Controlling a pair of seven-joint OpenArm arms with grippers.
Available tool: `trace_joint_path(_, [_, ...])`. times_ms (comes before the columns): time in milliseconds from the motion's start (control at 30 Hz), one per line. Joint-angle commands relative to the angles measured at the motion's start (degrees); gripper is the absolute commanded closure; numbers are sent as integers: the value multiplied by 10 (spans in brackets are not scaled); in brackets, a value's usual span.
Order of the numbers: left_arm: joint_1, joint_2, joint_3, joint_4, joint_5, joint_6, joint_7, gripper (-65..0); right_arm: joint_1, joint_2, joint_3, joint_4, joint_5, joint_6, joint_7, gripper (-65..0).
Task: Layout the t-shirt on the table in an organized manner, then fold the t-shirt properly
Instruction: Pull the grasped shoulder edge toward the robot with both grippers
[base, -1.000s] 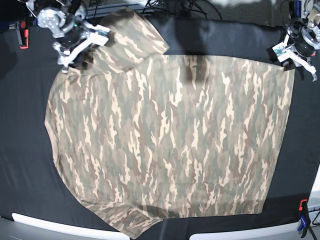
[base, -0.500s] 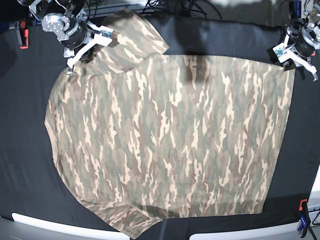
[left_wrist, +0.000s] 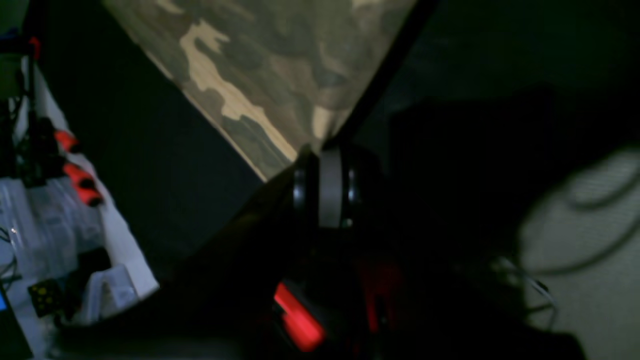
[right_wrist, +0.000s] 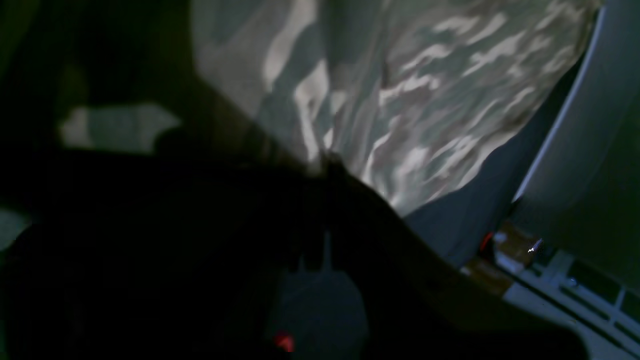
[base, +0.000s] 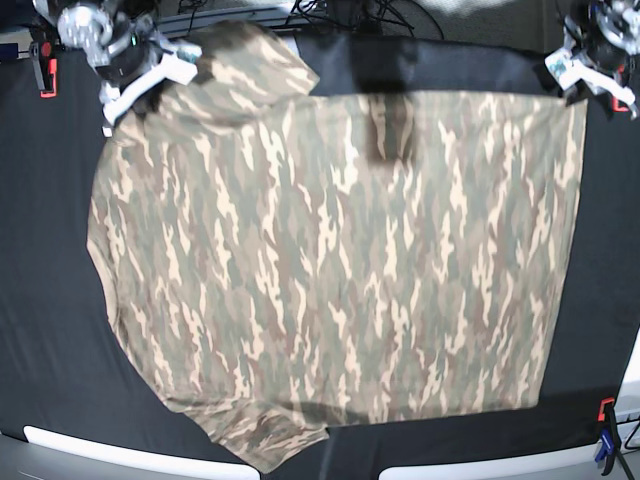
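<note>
The camouflage t-shirt (base: 330, 260) lies spread across the black table (base: 40, 300), with one sleeve (base: 250, 60) at the far left and another (base: 265, 440) at the near edge. My right gripper (base: 112, 112) is shut on the t-shirt's far-left shoulder edge. The right wrist view shows fabric (right_wrist: 400, 110) running into its dark jaws (right_wrist: 325, 162). At the far right, my left gripper (base: 583, 92) is shut on the hem corner. In the left wrist view that corner (left_wrist: 250, 75) tapers into the closed fingertips (left_wrist: 312, 150).
Red clamps sit at the far-left edge (base: 48, 60) and the near-right edge (base: 605, 412). White rim strips (base: 110, 452) line the near edge. Cables (base: 380, 15) lie beyond the far edge. A dark shadow band (base: 385, 110) crosses the t-shirt's far edge.
My right gripper closed on the shoulder fabric. Both grippers then moved toward the far edge, drawing the t-shirt's far side with them.
</note>
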Motion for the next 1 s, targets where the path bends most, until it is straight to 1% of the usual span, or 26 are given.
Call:
trace_joint_path(0, [19,-10,-4,7,-6,3,3,0,-15,10,4,15,-9,-19,-5,0])
trace_joint_path(100, [51,-10,-4,20,-14,28,3,0,-52,10,5,26,-22,-42,-16,0])
trace_joint_path(133, [60,-10,-4,24,-13,30,4,0,-65,10,5,29,-30,-48,-20,0])
trace_joint_path(267, [96,-10,-4,45,-13,31,9,0,-126,9,20,37,-42,-71,-27,0])
trace_joint_path(367, [114,-10,-5,60,-13,31,25,0,-163,9,42,40,-42,-86,-28,0])
trace_joint_path(500, [120,-9,-29,79,-14,37,32,0,-178,9,82,50,-41,-111,-26,0])
trace_joint_path(567, [119,-9,-51,94,-22,56,32,0,-173,9,105,60,-30,-125,-24,0])
trace_joint_path(600, [117,-9,-65,102,-36,63,32,0,-167,9,116,65,-13,-125,-19,0])
trace_joint_path(700, [100,-9,-104,120,-90,65,33,0,-134,9,143,69,54,-121,-15,0])
trace_joint_path(767, [82,-4,-121,121,-115,64,33,0,-103,8,157,69,103,-97,-16,0])
trace_joint_path(833, [61,10,-130,121,-119,64,42,0,-70,0,165,69,144,-67,-16,0])
trace_joint_path(867, [48,18,-131,120,-119,64,48,0,-52,-6,165,69,159,-58,-16,0])
trace_joint_path(967, [13,48,-131,110,-119,63,49,0,-4,-30,165,68,191,-46,-15,0])
